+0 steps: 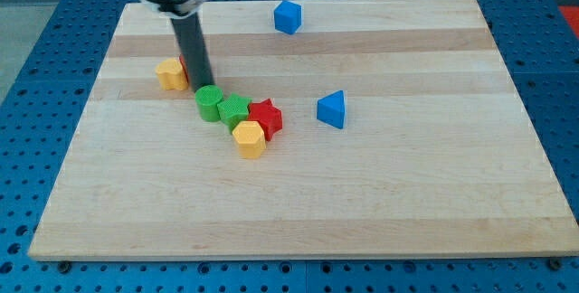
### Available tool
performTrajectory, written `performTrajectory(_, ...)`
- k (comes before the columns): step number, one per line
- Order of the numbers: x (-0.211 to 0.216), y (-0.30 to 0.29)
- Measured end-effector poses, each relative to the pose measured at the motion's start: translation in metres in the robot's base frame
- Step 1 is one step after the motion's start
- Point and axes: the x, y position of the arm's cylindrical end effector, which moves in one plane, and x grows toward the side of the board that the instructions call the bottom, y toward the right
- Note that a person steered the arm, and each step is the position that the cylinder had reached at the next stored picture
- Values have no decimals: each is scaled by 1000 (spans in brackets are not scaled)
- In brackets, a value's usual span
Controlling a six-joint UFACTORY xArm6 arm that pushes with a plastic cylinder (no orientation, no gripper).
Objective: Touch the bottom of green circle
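The green circle (209, 103) sits left of the board's middle, touching a green block (234, 110) on its right. My tip (200, 88) stands just above the green circle at its upper left edge, touching or nearly touching it. A red star (266, 117) and a yellow hexagon (249, 137) adjoin the green block on the right and below. The rod rises from the tip toward the view's top.
A yellow block (170, 74) lies left of the rod, with a red block mostly hidden behind the rod. A blue block (287, 17) sits near the top edge. A blue triangle (332, 109) lies right of the cluster. The wooden board (407, 193) has edges all round.
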Motion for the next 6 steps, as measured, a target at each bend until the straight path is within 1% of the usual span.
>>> performTrajectory(1,1,-15)
performTrajectory(2,26,-15)
performTrajectory(3,50,-9)
performTrajectory(4,56,21)
performTrajectory(5,20,79)
performTrajectory(6,8,90)
